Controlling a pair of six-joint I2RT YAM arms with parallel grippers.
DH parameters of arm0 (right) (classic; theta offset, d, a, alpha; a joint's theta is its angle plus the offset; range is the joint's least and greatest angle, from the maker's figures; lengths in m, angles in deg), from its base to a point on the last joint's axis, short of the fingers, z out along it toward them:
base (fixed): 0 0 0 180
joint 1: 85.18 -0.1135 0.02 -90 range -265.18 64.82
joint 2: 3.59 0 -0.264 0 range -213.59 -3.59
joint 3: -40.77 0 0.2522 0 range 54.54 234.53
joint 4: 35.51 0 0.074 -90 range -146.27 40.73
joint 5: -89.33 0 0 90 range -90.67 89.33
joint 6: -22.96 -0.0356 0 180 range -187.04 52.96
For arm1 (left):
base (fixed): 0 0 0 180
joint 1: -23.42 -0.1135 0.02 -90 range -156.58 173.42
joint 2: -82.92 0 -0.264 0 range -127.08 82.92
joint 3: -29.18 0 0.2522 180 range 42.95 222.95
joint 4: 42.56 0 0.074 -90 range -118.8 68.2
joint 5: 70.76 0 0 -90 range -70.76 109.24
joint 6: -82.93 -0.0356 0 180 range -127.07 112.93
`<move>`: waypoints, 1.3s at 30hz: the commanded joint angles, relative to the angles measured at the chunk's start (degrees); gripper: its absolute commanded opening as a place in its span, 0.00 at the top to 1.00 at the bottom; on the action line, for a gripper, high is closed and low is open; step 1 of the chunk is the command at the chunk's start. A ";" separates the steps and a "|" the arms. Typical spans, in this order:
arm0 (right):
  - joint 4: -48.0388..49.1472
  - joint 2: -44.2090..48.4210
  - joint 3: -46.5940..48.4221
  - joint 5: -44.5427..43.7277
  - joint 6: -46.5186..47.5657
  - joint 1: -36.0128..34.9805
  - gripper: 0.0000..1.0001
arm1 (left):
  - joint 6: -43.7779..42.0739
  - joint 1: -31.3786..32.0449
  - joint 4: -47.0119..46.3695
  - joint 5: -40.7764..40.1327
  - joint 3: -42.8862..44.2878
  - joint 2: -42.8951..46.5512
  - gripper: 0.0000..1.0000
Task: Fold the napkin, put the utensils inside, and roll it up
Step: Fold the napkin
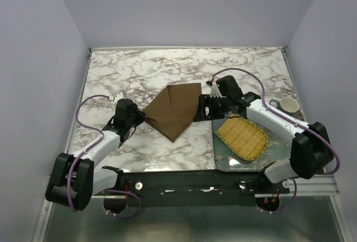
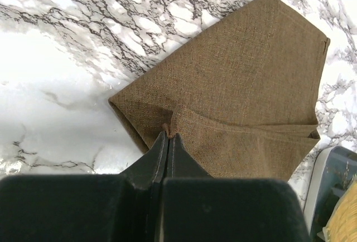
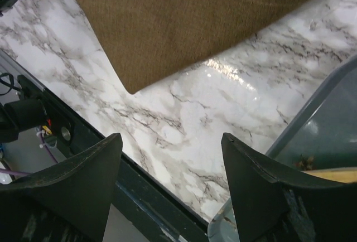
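Observation:
The dark brown napkin [image 1: 175, 111] lies folded on the marble table, its point toward the near edge. In the left wrist view the napkin [image 2: 240, 86] shows doubled layers. My left gripper [image 1: 140, 118] is at its left corner, and its tips [image 2: 168, 136] are shut on a pinch of the cloth's edge. My right gripper [image 1: 199, 111] hovers at the napkin's right side. In the right wrist view it [image 3: 172, 141] stands open over bare marble, below the napkin [image 3: 184, 19], with nothing between its fingers. The utensils are out of view.
A grey tray [image 1: 226, 155] at the near right holds a yellow bamboo mat [image 1: 242, 138]. A white mug [image 1: 288, 105] stands beyond it at the table's right edge. The tray's rim [image 3: 323, 114] is close to my right finger. The dark front rail [image 3: 83, 141] runs below.

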 commanded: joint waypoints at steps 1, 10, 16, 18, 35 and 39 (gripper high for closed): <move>2.79 -4.61 4.84 0.40 1.14 0.32 0.20 | 0.53 -0.57 1.64 -0.96 1.79 -0.08 0.92; 6.65 -15.26 10.92 -3.55 -4.74 0.32 0.30 | -1.31 -0.48 20.01 -1.31 11.63 5.80 0.35; 12.28 -18.84 9.49 -1.03 -6.25 0.41 0.41 | -0.70 -0.57 15.90 10.09 9.70 3.46 0.60; 12.37 -20.96 10.47 -0.05 -6.51 0.32 0.52 | -0.79 -0.66 12.91 12.92 10.14 0.29 0.70; 9.47 -25.38 14.34 -9.87 1.30 1.55 0.57 | -3.25 -4.79 10.17 6.95 10.67 -10.46 0.81; 8.42 -25.19 15.39 -7.70 4.12 1.38 0.55 | -3.16 -4.79 10.44 9.50 12.42 -9.13 0.76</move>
